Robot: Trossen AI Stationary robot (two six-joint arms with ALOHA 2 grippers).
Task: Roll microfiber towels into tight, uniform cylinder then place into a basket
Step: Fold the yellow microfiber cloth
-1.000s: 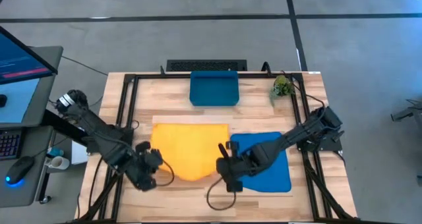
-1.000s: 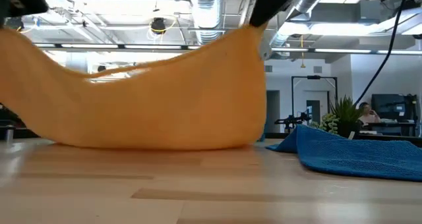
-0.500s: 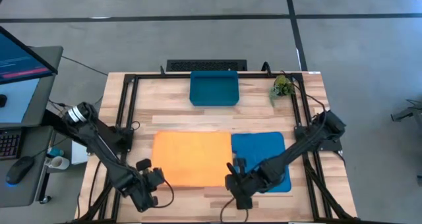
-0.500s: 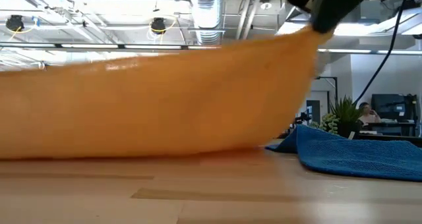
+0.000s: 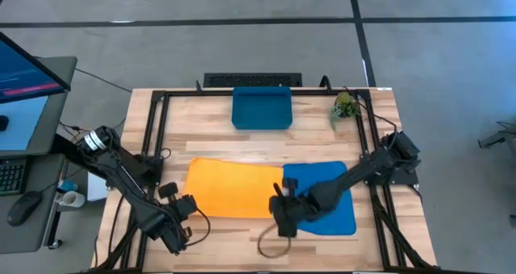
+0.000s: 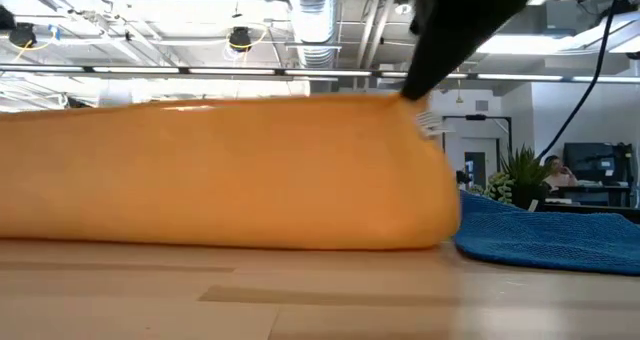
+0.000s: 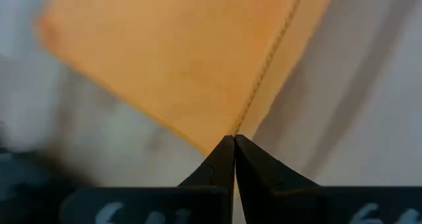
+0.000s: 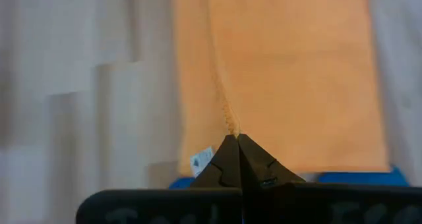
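While pinched together, both arms' fingers [image 7: 233,148] [image 8: 237,148] on orange-yellow towel [image 5: 230,189] corners.

A light wooden table [image 5: 210,127] edged by a black metal frame [image 5: 158,121] is taken as the landmark. A small green plant [image 5: 345,105] is seen at its far right corner. A black keyboard [image 5: 252,80] is laid just beyond its far edge. To its left, a desk with a lit monitor [image 5: 26,74], a computer mouse [image 5: 18,210] and a white cup [image 5: 71,199] is shown. Beyond the table, in the low view, a seated person [image 6: 552,170] is visible.
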